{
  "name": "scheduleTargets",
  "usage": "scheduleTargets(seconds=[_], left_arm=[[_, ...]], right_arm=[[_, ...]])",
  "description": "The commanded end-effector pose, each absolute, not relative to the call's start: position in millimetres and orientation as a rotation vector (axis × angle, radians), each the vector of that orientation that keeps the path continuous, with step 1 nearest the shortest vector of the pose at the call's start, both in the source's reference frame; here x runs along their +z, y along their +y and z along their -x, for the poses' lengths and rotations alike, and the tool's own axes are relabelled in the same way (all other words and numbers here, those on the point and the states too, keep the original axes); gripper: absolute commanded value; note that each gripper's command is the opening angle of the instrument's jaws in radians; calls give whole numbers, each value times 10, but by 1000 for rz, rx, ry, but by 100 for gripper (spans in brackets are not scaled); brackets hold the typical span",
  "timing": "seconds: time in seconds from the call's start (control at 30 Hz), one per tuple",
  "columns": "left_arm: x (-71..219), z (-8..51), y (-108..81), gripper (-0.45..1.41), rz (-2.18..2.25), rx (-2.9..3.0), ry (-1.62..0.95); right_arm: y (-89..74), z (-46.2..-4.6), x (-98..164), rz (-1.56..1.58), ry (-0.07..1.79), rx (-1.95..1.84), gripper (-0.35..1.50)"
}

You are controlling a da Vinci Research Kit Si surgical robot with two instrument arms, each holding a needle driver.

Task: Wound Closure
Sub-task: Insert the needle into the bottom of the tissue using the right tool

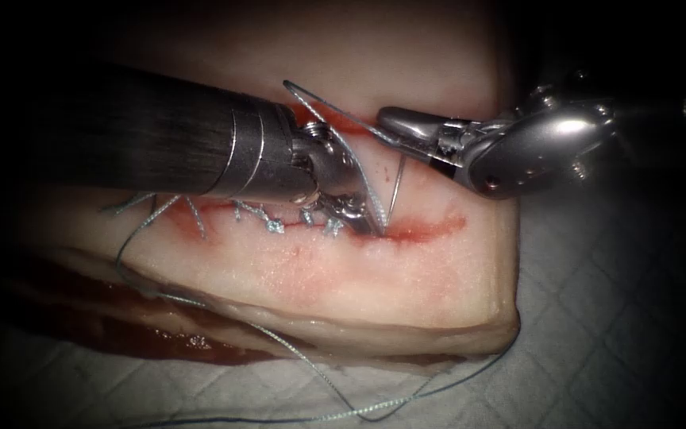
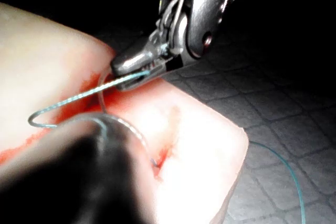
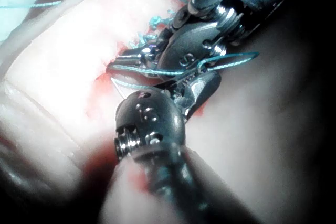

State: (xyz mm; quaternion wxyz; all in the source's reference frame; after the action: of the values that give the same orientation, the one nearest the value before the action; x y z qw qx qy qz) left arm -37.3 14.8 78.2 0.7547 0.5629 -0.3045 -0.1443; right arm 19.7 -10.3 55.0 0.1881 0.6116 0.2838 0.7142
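The thin curved steel needle (image 1: 391, 193) stands in the pale tissue (image 1: 406, 278) at the red cut (image 1: 426, 230), apparently clamped by the right tool. Teal braided thread (image 2: 79, 97), limp and slippery, is pinched by the right tool (image 1: 395, 125); the stiff needle is best gripped mid-curve.

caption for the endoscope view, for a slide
Left pincer's tip is at the cut in the tissue; right pincer holds the curved needle and the thread above.
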Motion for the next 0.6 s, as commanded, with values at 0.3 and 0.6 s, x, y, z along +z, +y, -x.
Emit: scheduleTargets(seconds=[0.3,0.6], left_arm=[[786,373,149,-45,-1184,-304,-637],[786,373,148,-45,-1170,-291,-628]], right_arm=[[-98,-206,548,-1758,759,2040,-35],[-91,-205,528,-1726,834,1976,-35]])
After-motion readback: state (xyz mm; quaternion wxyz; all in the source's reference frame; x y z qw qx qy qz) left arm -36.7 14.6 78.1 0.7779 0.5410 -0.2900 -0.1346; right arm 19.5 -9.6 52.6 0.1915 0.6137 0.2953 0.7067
